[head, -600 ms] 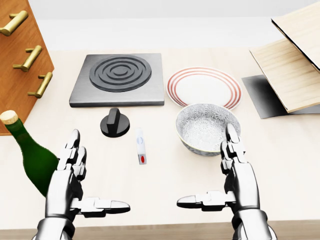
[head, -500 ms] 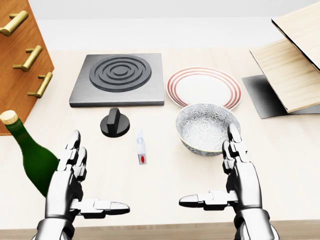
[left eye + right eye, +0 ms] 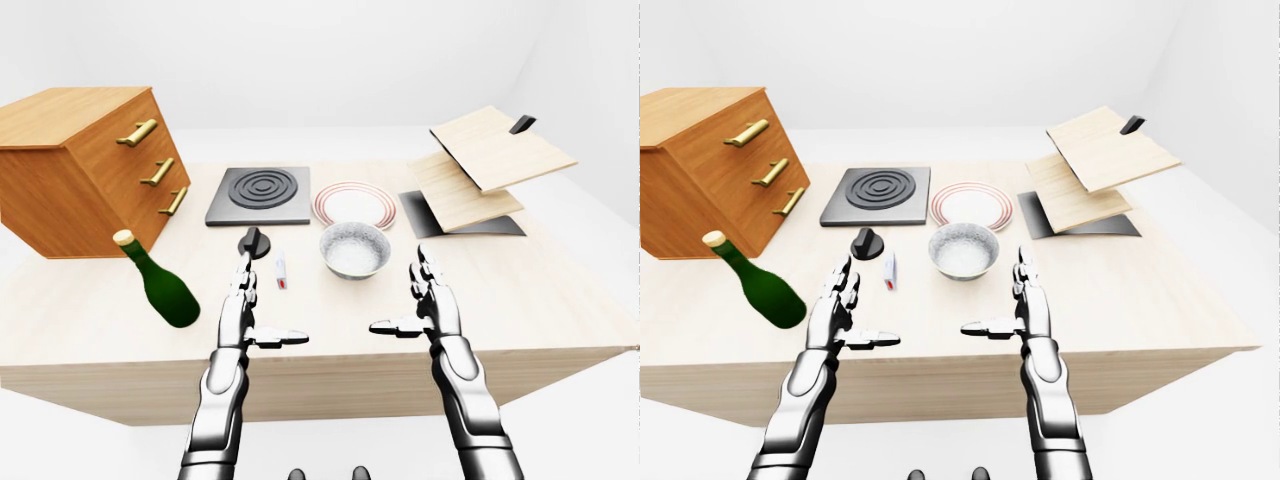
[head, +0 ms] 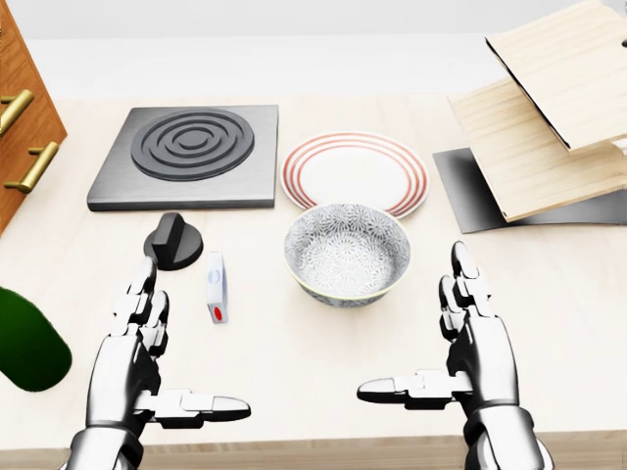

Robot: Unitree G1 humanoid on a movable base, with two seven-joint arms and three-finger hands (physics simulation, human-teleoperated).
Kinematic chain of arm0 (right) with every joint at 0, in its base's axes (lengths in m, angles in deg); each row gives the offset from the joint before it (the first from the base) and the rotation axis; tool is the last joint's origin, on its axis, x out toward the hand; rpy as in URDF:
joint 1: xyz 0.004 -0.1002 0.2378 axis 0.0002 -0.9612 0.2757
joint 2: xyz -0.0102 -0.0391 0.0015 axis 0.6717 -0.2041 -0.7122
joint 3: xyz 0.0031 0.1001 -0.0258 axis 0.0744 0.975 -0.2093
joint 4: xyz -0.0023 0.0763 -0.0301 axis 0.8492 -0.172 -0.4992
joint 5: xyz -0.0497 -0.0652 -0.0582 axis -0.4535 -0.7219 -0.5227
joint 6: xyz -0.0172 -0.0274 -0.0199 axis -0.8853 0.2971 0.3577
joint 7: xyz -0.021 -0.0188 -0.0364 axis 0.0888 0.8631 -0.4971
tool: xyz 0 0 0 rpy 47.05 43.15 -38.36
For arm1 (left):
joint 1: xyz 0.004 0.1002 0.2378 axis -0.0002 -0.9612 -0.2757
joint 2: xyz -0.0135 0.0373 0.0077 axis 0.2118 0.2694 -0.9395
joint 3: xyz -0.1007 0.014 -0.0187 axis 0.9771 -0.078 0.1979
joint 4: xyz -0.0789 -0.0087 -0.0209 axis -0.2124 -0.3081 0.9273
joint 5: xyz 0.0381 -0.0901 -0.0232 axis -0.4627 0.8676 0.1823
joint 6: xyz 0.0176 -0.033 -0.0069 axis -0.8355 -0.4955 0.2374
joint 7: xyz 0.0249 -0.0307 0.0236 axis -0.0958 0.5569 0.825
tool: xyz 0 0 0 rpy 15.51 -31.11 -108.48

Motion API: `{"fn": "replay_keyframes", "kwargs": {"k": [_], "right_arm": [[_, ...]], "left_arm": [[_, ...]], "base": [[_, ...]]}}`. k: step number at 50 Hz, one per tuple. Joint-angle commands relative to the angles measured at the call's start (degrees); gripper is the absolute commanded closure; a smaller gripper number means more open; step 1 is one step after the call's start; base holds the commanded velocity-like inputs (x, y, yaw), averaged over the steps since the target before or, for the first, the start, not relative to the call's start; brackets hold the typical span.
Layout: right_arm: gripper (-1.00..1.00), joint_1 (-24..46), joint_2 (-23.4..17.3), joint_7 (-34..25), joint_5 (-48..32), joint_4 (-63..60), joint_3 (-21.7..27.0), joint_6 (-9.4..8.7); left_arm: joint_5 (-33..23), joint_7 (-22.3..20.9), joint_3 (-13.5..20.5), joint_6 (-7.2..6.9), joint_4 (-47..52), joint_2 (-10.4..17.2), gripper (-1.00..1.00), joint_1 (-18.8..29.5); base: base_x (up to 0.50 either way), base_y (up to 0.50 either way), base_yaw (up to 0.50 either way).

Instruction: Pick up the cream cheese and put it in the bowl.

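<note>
Two robot hands, left robot hand [image 4: 147,362] and right robot hand [image 4: 470,357], hover wide open, empty. Cream cheese [image 4: 217,286] lies at nine o'clock of the bowl [image 4: 347,253], within the left's reach.

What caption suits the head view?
Both open robot hands, left and right, hover over the table near the cream cheese and patterned bowl.

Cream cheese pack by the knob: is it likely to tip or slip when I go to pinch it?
The cream cheese stands on a narrow edge, so a sideways nudge would probably topple it flat. It looks small and boxy, likely light and fairly stiff, so pinching its broad faces should hold. The left hand, open, is nearest; the bowl sits close by.
</note>
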Motion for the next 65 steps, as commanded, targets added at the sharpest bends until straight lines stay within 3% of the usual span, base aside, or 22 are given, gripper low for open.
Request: {"fn": "replay_keyframes", "kwargs": {"k": [1,2,10,17,21,23,28,32,34,46,65], "right_arm": [[-1.0,0.0,-0.4,0.1,-0.2,0.1,0.1,0.37],[-1.0,0.0,-0.4,0.1,-0.6,0.5,0.0,1.03],[-1.0,0.1,-0.3,0.5,-1.7,0.7,-0.4,0.97],[-1.0,0.0,-0.3,-0.3,0.2,-0.3,0.3,-0.22],[-1.0,0.1,-0.3,-0.2,0.0,0.3,0.2,0.2],[-1.0,-0.3,-0.3,0.0,-0.6,0.2,0.0,1.23],[-1.0,-0.3,-0.3,-0.2,-0.6,0.3,-0.1,1.1],[-1.0,-0.4,-0.2,-0.4,-0.5,0.2,-0.2,1.08],[-1.0,-0.7,-0.2,-0.7,-0.5,-0.3,-0.4,0.95],[-1.0,-1.2,0.1,-1.7,-0.8,-0.5,-1.2,1.99],[-1.0,-2.1,0.3,-3.7,-0.4,-0.5,-1.9,3.31]], "left_arm": [[0.2,-0.1,0.0,0.04,0.1,-0.2,-1.0,-0.1],[0.2,-0.1,0.0,0.02,0.1,-0.2,-1.0,-0.1],[0.3,0.0,0.0,0.04,0.1,-0.2,-1.0,0.0],[0.2,0.1,0.0,0.33,0.0,-0.2,-1.0,0.0],[0.1,0.1,0.0,1.45,-1.6,-0.3,-1.0,0.3],[0.1,0.2,0.0,1.36,-1.7,-0.2,-1.0,0.4],[0.0,0.2,0.0,1.39,-1.7,-0.2,-1.0,0.5],[0.4,-0.1,0.2,2.56,-3.1,-0.1,-1.0,0.9],[0.4,-0.2,0.3,3.35,-4.3,0.0,-1.0,1.6],[-1.3,3.5,1.4,3.35,-22.7,1.0,-1.0,13.3],[-2.2,7.7,1.8,3.35,-36.1,1.8,-1.0,21.4]], "base": [[0.0,0.0,0.0],[0.0,0.0,0.0],[0.0,0.0,0.0],[0.14,0.0,0.0],[0.5,0.0,0.0],[0.37,0.0,0.0],[0.05,0.0,0.0],[0.0,0.0,0.0],[0.0,0.0,0.0],[0.0,0.0,0.0],[0.0,0.0,0.0]]}}
